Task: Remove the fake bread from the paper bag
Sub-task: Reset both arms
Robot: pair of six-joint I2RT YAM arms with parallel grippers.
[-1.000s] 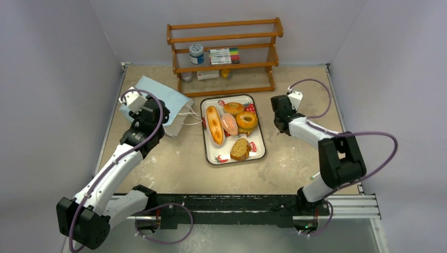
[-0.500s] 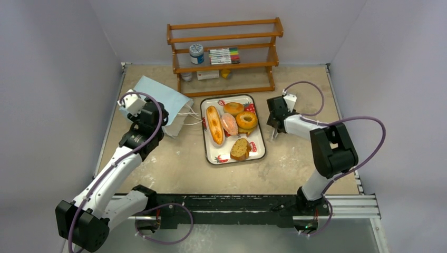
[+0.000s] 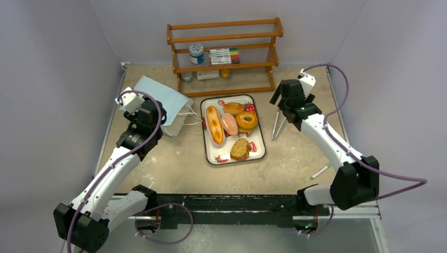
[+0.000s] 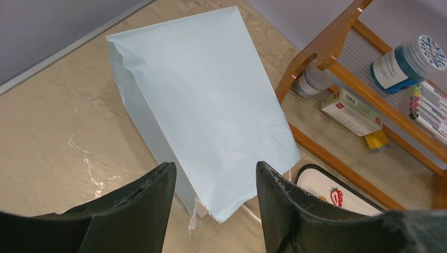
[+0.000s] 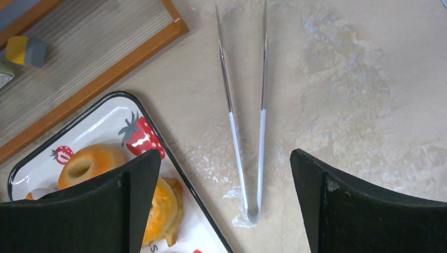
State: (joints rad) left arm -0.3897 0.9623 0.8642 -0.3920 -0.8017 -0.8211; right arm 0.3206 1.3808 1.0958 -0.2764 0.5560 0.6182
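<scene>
The light blue paper bag (image 3: 158,99) lies flat at the back left, its white cord handles (image 3: 191,117) pointing at the strawberry-print tray (image 3: 258,153). On the tray lies the fake bread: a long golden loaf (image 3: 214,125), two orange-brown rings (image 3: 233,108) (image 3: 246,119), a pinkish oval (image 3: 229,124) and a brown speckled bun (image 3: 240,149). My left gripper (image 3: 152,113) (image 4: 215,171) hovers open over the paper bag's (image 4: 205,100) near corner, holding nothing. My right gripper (image 3: 287,101) (image 5: 224,158) is open above metal tongs (image 3: 277,125) (image 5: 253,212) lying on the table beside the tray (image 5: 105,121).
A wooden shelf (image 3: 224,52) with a jar, markers and small boxes stands at the back, just behind the tray. A loose marker (image 3: 320,172) lies on the table at the right front. Walls close in both sides.
My right gripper has opened, let go of the tongs onto the table, and risen back toward the right rear. The left arm has barely shifted.
</scene>
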